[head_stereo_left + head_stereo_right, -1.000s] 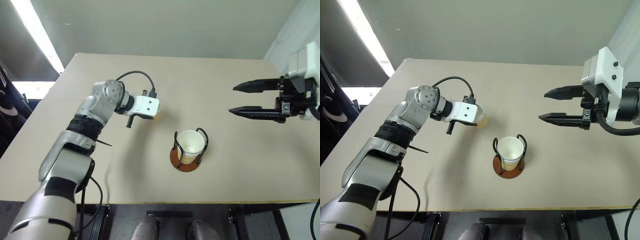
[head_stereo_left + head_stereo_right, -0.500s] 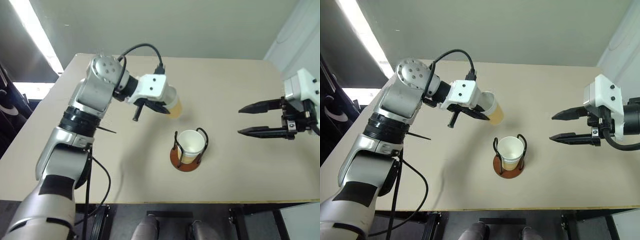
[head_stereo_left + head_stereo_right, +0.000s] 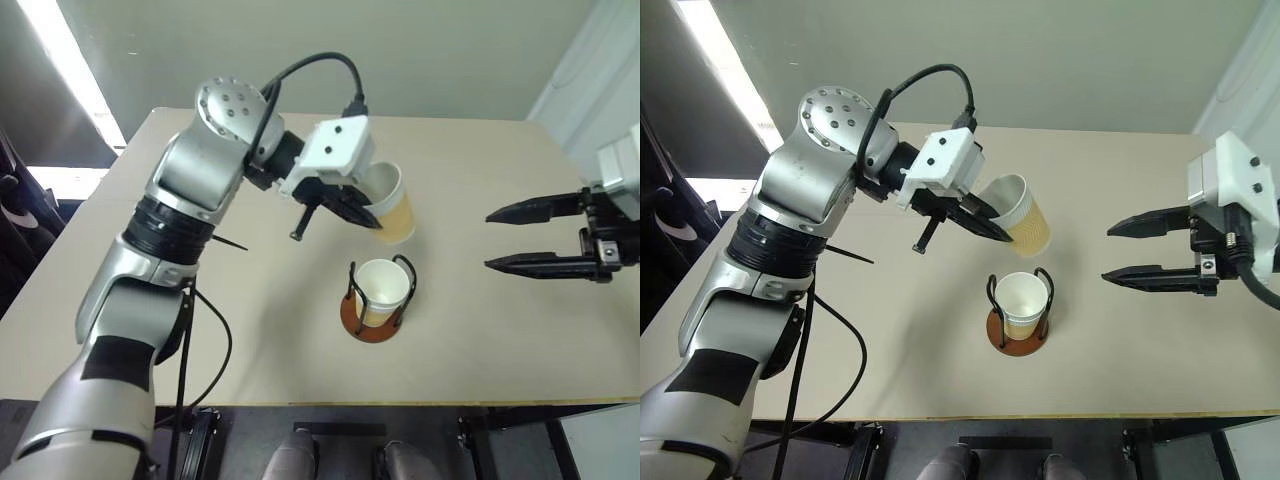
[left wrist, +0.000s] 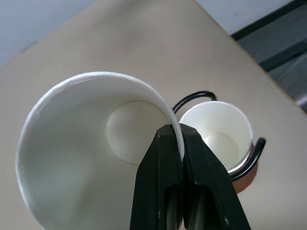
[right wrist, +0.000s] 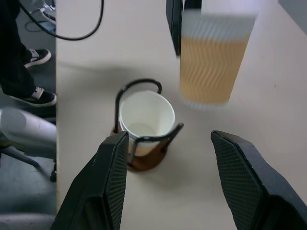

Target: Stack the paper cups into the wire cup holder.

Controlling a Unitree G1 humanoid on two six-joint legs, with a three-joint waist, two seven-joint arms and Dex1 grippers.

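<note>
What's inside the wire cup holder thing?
A tan paper cup with a white inside sits in the black wire cup holder on its reddish-brown disc base. It looks empty. Whether another cup nests beneath is hidden.

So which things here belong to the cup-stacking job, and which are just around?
Job:
- tan paper cup with white rim, pinched at its rim by the left gripper
- paper cup already seated in the black-wire holder on a reddish-brown disc
- right gripper, open

Around:
- beige table
- a person's dark shoes on the floor
</note>
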